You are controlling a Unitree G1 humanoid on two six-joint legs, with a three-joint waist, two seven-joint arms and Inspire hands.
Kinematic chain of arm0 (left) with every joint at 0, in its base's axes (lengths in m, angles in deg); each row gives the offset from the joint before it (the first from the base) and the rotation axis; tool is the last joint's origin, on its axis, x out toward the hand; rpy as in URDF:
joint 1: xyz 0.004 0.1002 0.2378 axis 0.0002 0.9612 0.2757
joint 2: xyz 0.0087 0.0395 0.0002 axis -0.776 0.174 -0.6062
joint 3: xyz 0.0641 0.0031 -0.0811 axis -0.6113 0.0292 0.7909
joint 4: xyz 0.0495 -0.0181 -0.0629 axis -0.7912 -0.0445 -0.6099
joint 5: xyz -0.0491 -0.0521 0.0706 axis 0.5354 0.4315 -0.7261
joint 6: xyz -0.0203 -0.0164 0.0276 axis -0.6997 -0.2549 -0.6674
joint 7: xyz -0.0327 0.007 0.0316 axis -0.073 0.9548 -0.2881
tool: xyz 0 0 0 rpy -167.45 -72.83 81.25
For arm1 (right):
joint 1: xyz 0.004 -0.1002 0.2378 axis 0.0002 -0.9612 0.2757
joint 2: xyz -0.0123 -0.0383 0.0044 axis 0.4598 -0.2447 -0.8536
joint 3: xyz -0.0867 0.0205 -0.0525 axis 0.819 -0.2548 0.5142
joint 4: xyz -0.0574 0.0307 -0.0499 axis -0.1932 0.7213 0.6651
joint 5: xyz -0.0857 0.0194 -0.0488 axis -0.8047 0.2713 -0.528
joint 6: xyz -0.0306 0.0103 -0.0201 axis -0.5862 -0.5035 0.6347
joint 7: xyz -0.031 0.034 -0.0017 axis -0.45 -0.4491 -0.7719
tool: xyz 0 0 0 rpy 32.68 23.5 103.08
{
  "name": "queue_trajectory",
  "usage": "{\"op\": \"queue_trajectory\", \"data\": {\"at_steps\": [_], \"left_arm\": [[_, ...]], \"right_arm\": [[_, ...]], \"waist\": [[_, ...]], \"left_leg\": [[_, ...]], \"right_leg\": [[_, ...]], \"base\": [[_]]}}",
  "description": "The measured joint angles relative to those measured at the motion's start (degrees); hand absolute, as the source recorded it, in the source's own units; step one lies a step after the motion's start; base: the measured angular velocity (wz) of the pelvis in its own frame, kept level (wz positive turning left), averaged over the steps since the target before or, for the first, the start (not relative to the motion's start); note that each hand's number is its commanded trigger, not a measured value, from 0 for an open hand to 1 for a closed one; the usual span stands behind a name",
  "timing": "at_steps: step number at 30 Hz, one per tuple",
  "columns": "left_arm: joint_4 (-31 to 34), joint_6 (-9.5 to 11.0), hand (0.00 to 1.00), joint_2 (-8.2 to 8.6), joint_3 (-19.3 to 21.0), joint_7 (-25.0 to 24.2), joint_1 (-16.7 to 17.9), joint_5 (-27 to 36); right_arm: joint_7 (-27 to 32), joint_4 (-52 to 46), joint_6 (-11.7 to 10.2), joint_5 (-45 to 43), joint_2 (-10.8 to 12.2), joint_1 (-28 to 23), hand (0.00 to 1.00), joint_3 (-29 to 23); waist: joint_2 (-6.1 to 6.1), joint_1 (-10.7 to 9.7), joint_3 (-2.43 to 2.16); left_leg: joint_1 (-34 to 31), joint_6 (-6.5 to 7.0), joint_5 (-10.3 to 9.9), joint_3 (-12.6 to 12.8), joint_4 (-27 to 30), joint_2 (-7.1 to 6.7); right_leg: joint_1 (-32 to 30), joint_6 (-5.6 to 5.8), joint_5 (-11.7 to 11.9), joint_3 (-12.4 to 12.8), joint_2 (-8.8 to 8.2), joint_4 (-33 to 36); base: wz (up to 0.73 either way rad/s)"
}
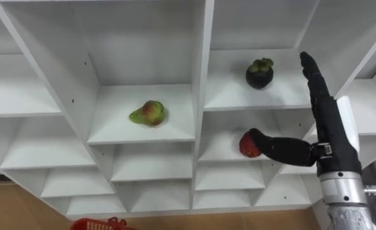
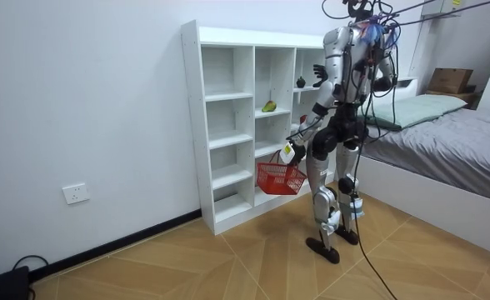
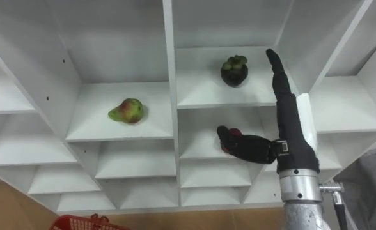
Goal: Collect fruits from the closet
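Mangosteen (image 1: 259, 73): sat midway along its shelf (image 1: 290, 99), uncollected. Our right hand (image 1: 332, 131) hovered at the shelf's right edge, fingers straight, thumb apart. Reaching step, we judged; next, close round it.

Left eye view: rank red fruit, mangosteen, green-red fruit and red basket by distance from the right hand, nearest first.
1. Red fruit, lower shelf, at the right hand's thumb.
2. Mangosteen, shelf above, up-left of the hand.
3. Green-red fruit, next column left.
4. Red basket, bottom edge.

No legible text anywhere.
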Motion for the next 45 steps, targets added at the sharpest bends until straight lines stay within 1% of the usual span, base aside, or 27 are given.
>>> {"op": "queue_trajectory", "data": {"at_steps": [7, 13, 15, 18, 21, 25, 28, 32, 33, 36, 41, 45], "left_arm": [[-0.5, -0.3, 1.0, 0.02, 0.0, -0.2, -0.9, -0.1], [-2.1, -0.5, 1.0, 0.01, 0.1, -0.7, -2.0, 0.0], [-2.1, -0.6, 1.0, -0.02, 0.1, -0.7, -1.7, -0.1], [-2.1, -0.8, 1.0, -0.32, 0.1, -0.6, -1.6, -0.1], [-2.0, -1.4, 1.0, -0.83, 0.1, -0.5, -1.2, -0.2], [-1.9, -1.7, 1.0, -1.01, 0.0, 0.1, -1.0, -0.3], [-1.4, -1.8, 1.0, -1.01, 0.0, 0.6, -1.0, -0.8], [-1.4, -1.8, 1.0, -0.68, 0.0, 0.7, -0.9, -0.8], [-1.4, -1.8, 1.0, -0.72, 0.1, 0.7, -1.0, -0.8], [-1.2, -1.9, 1.0, -0.71, 0.0, 0.6, -0.9, -0.7], [-0.7, -2.7, 1.0, -0.73, -0.1, 1.9, -0.5, -0.7], [0.0, -2.8, 1.0, -0.72, -0.1, 2.9, 0.0, -0.7]], "right_arm": [[1.6, 0.0, 0.0, 0.1, 0.0, 0.5, 0.0, 0.0], [2.8, 0.0, 0.2, 2.1, -0.8, 1.9, 0.0, 0.0], [3.3, 0.1, 0.2, 2.5, -1.5, 2.2, 0.0, 0.0], [3.3, 0.5, 0.2, 3.9, -1.5, 3.0, 0.0, 0.0], [3.3, 1.0, 0.3, 6.4, -1.5, 3.1, 0.0, 0.0], [3.3, 3.1, 0.6, 9.7, -1.5, 3.8, 0.0, 0.0], [3.3, 3.6, 0.7, 11.3, -1.5, 4.0, 0.0, -0.1], [3.5, 6.2, 0.8, 11.1, -1.6, 8.9, 0.0, -1.4], [3.9, 6.6, 0.8, 11.1, -1.6, 10.4, 0.0, -2.1], [5.2, 6.9, 0.8, 11.1, -1.8, 12.7, 0.0, -2.8], [7.1, 7.3, 0.8, 11.5, -1.8, 13.7, 0.0, -2.7], [8.3, 9.1, 0.8, 12.0, -1.8, 13.9, 0.0, -2.7]], "waist": [[0.38, 0.4, -0.25], [-0.05, 1.2, -0.28], [-0.41, 1.4, -0.13], [-0.99, 1.5, 0.17], [-1.39, 1.6, 0.13], [-1.44, 1.4, 0.13], [-1.19, 1.2, 0.24], [-0.95, 1.1, 0.4], [-1.02, 1.1, 0.4], [-1.3, 1.2, 0.39], [-1.78, 1.5, 0.36], [-2.32, 1.6, 0.27]], "left_leg": [[-0.1, 0.0, 0.0, 0.1, 0.0, 0.03], [-0.9, 0.0, 0.0, 0.0, 0.3, 0.02], [-0.9, 0.0, 0.0, -0.2, 0.4, 0.02], [-1.0, 0.0, 0.0, -0.3, 0.5, 0.02], [-0.9, 0.0, 0.0, -0.4, 0.5, 0.01], [-0.9, 0.01, 0.0, -0.9, 0.5, -0.01], [-0.9, 0.0, 0.0, -1.8, 0.6, -0.04], [-0.9, -0.03, 0.1, -1.9, 0.7, -0.1], [-1.0, -0.05, 0.1, -2.0, 0.7, -0.09], [-1.0, -0.13, 0.1, -2.2, 0.7, -0.01], [-0.9, -0.14, 0.1, -2.4, 0.7, 0.0], [-0.8, -0.13, 0.1, -2.4, 0.7, -0.02]], "right_leg": [[-0.2, 0.0, 0.0, 0.1, 0.06, 0.0], [-0.7, -0.05, 0.0, -0.2, -0.02, 0.1], [-0.7, -0.04, 0.0, -0.3, -0.04, 0.0], [-0.6, -0.05, 0.0, -0.4, -0.05, 0.0], [-0.4, -0.04, 0.0, -0.6, -0.11, 0.0], [-0.2, -0.04, 0.0, -1.1, -0.19, -0.1], [0.2, -0.04, 0.0, -1.8, -0.23, -0.2], [0.2, -0.04, 0.0, -2.1, -0.31, -0.2], [0.2, -0.04, 0.0, -2.4, -0.32, -0.2], [0.3, -0.04, 0.0, -3.1, -0.33, -0.2], [0.4, -0.04, 0.0, -3.6, -0.35, -0.2], [0.4, -0.04, 0.0, -3.8, -0.39, -0.2]], "base": [[0.0], [0.02], [0.0], [0.01], [0.01], [0.07], [0.13], [0.01], [0.05], [0.05], [0.03], [0.0]]}}
